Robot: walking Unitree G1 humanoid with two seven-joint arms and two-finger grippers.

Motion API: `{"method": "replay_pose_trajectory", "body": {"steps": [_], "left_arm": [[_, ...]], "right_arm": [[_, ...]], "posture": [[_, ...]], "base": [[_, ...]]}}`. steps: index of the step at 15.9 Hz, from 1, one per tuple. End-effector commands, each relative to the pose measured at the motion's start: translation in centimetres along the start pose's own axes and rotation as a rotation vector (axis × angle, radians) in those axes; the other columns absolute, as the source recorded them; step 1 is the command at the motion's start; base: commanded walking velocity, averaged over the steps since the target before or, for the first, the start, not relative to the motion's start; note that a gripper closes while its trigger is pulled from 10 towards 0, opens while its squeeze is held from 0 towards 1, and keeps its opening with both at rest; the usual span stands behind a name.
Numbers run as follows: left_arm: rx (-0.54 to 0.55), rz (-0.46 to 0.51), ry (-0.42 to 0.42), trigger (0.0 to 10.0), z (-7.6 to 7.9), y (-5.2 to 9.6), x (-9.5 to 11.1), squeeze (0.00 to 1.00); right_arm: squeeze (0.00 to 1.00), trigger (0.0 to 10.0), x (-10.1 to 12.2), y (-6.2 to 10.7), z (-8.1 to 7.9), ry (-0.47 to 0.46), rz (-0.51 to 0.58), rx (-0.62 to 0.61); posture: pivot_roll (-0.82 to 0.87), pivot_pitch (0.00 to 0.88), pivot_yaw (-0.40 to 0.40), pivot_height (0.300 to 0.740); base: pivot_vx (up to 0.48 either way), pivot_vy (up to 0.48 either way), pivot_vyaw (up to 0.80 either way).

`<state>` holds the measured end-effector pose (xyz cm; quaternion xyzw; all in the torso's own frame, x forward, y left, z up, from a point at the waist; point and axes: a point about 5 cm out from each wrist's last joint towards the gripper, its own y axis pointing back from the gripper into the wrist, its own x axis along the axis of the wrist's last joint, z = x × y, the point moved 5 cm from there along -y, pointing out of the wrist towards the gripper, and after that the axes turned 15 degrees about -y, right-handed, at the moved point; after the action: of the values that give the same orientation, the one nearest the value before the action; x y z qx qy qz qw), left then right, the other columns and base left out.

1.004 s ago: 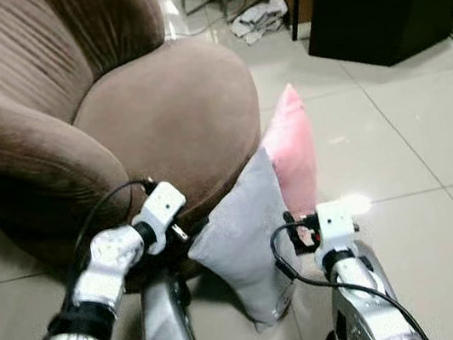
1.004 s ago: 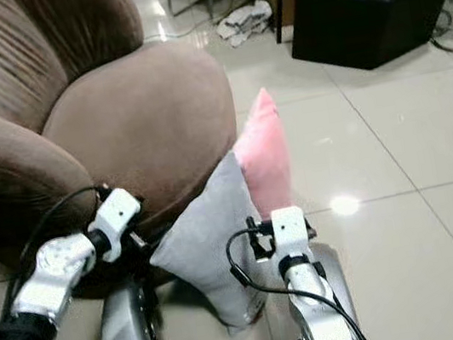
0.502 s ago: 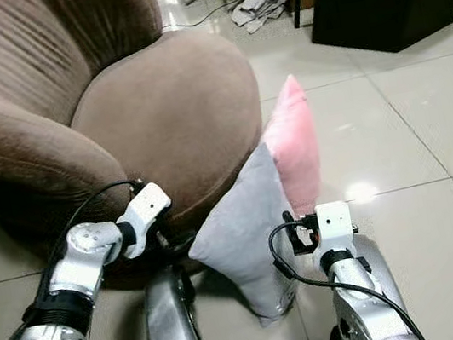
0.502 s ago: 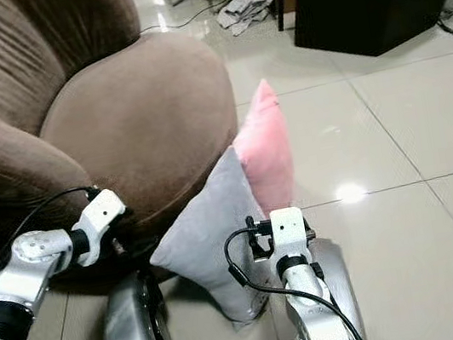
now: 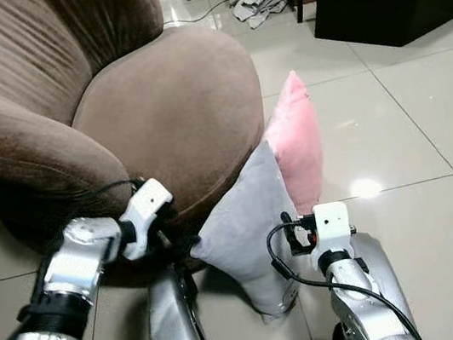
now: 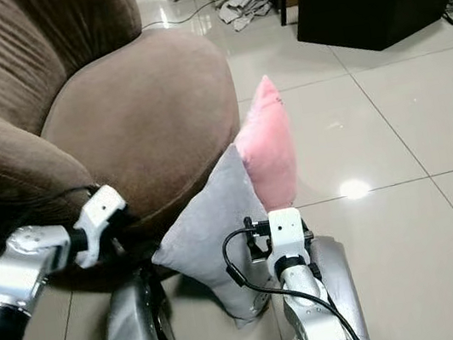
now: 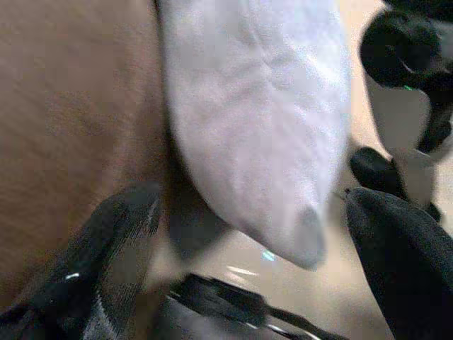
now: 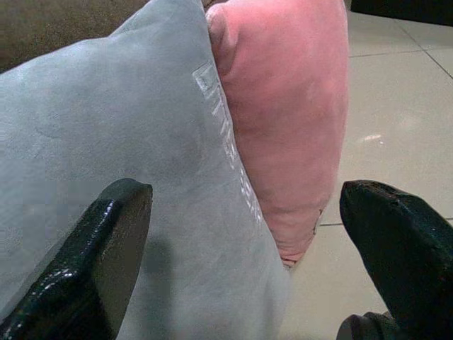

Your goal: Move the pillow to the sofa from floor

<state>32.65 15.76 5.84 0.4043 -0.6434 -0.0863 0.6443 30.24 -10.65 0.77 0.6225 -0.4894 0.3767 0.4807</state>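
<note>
Against the front of the brown plush sofa (image 5: 164,102), at my twelve o'clock, a grey square pillow (image 5: 256,217) and a pink one behind it stand on edge on the tiled floor (image 5: 414,157). My left claw (image 7: 248,234) is spread apart at the grey one's corner near ten o'clock; my right claw (image 8: 241,234) is spread wide too, straddling the grey one's edge at one o'clock, not yet touching. To grip well, I judge both should push deep past the soft edges before pinching, then lift together toward the seat at eleven o'clock.
</note>
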Motion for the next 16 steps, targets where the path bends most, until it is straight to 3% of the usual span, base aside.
{"method": "replay_pose_trajectory", "body": {"steps": [1, 3, 4, 6, 8, 13, 16], "left_arm": [[-0.029, -0.021, 0.033, 10.0, 0.7, 0.0, -0.6, 0.00], [-0.040, -0.019, 0.043, 10.0, 1.4, -0.8, -0.8, 0.00], [-0.026, -0.015, 0.046, 10.0, 1.8, -1.9, -1.1, 0.00], [0.066, 0.034, -0.017, 10.0, 1.2, -3.4, -0.6, 0.00], [0.131, 0.066, -0.007, 10.0, 0.3, -3.6, 0.0, 0.00], [0.276, 0.140, 0.008, 10.0, -2.1, -5.1, 2.2, 0.00], [0.270, 0.114, -0.005, 10.0, -2.1, -5.8, 2.2, 0.00]], "right_arm": [[0.00, 10.0, -0.1, -0.2, -0.4, 0.006, -0.009, 0.005], [0.00, 10.0, 0.0, -0.3, -0.3, 0.010, -0.008, 0.003], [0.00, 10.0, 0.2, -0.5, -0.2, 0.013, -0.003, 0.002], [0.00, 10.0, 1.8, -0.5, -0.5, 0.011, 0.039, 0.017], [0.00, 10.0, 2.5, 0.0, -1.7, 0.010, 0.049, 0.083], [0.00, 10.0, 0.4, 0.9, -4.1, 0.058, -0.064, 0.266], [0.00, 10.0, -0.4, 2.4, -4.8, 0.065, -0.138, 0.366]], "posture": [[0.07, 0.101, 0.101, 0.442], [0.06, 0.109, 0.093, 0.442], [0.06, 0.112, 0.089, 0.442], [0.03, 0.133, 0.070, 0.442], [0.01, 0.141, 0.054, 0.442], [-0.02, 0.154, 0.004, 0.442], [-0.03, 0.163, -0.010, 0.442]], "base": [[0.000, 0.000, 0.00], [0.000, 0.000, 0.00], [0.000, 0.000, 0.00], [0.000, 0.000, 0.00], [0.000, 0.000, 0.00], [0.000, 0.000, 0.00], [0.000, 0.000, 0.00]]}}
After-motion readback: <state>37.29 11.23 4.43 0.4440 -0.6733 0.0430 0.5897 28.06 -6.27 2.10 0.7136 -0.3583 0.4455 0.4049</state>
